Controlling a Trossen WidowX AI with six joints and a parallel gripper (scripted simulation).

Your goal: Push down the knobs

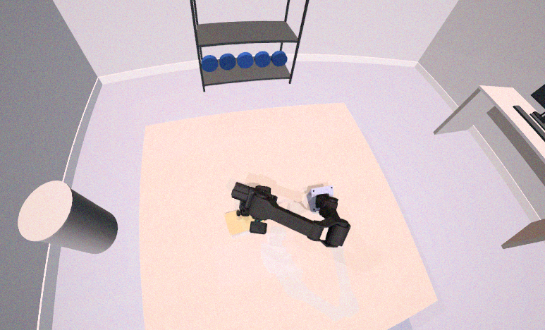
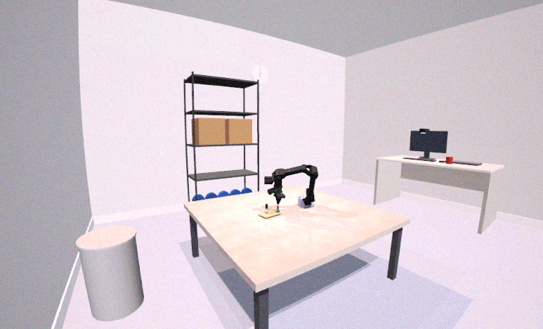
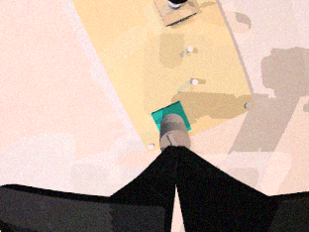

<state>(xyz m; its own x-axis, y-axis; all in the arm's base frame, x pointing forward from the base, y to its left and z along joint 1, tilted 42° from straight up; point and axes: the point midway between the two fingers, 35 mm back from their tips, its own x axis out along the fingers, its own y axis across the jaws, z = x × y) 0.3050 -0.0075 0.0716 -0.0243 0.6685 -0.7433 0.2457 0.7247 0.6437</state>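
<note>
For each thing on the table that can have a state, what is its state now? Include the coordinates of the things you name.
Gripper [image 2: 278, 203] [image 3: 174, 154]: shut, nothing held, fingertips at the grey knob.
Grey knob [image 2: 277, 208] [image 3: 174, 131]: upright over the teal base; whether fully down, cannot tell.
Black knob [image 2: 266, 206] [image 3: 177, 2]: upright, standing raised above the board, not touched by the gripper.
Board [image 1: 237, 223] [image 2: 267, 214] [image 3: 134, 64]: lying level.

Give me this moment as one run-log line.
gripper: shut, nothing gripped | position: fingertips at top of grey knob | black knob: standing, untouched | seating: cannot tell
</note>
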